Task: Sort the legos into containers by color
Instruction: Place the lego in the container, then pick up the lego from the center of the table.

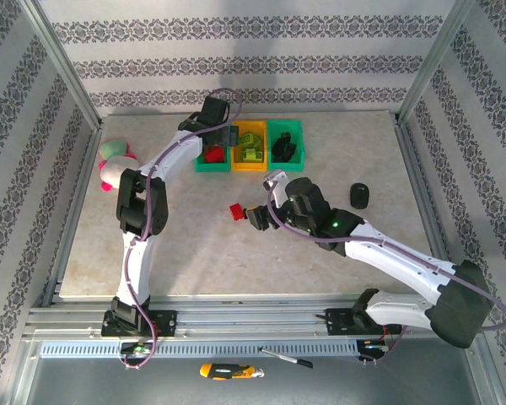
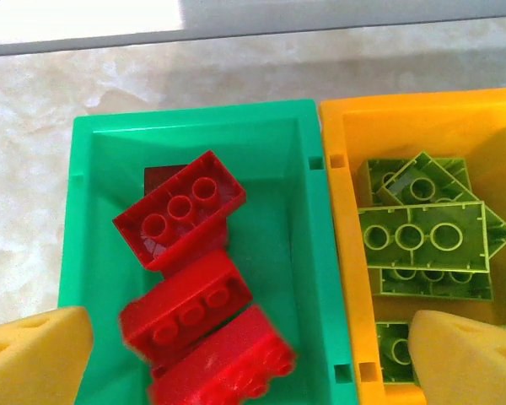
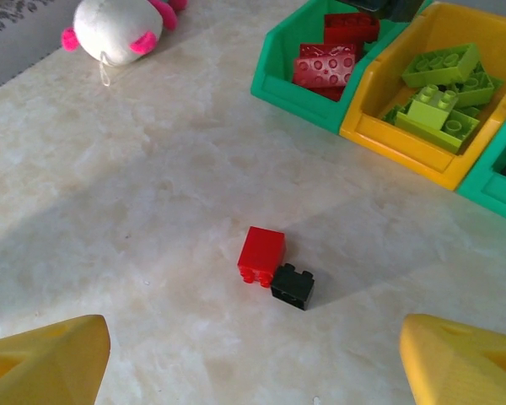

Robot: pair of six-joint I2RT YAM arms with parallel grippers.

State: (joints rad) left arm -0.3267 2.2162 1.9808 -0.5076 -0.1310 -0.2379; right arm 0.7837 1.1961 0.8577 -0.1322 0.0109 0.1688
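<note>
Three joined containers stand at the back: a left green bin (image 1: 212,167) with red legos (image 2: 181,215), an orange bin (image 1: 250,168) with lime legos (image 2: 422,232), and a right green bin (image 1: 287,160) with black ones. My left gripper (image 2: 249,354) hangs open over the left green bin (image 2: 312,253); the nearest red brick (image 2: 223,363) below it looks blurred. On the table a red lego (image 3: 261,253) touches a black lego (image 3: 292,286). My right gripper (image 3: 253,371) is open, above and just short of that pair, nothing between its fingers.
A pink-white plush toy (image 1: 114,163) lies at the left table edge, also in the right wrist view (image 3: 118,29). A dark rounded object (image 1: 359,195) sits on the right of the table. A yellow-handled tool (image 1: 228,370) lies in front of the rail.
</note>
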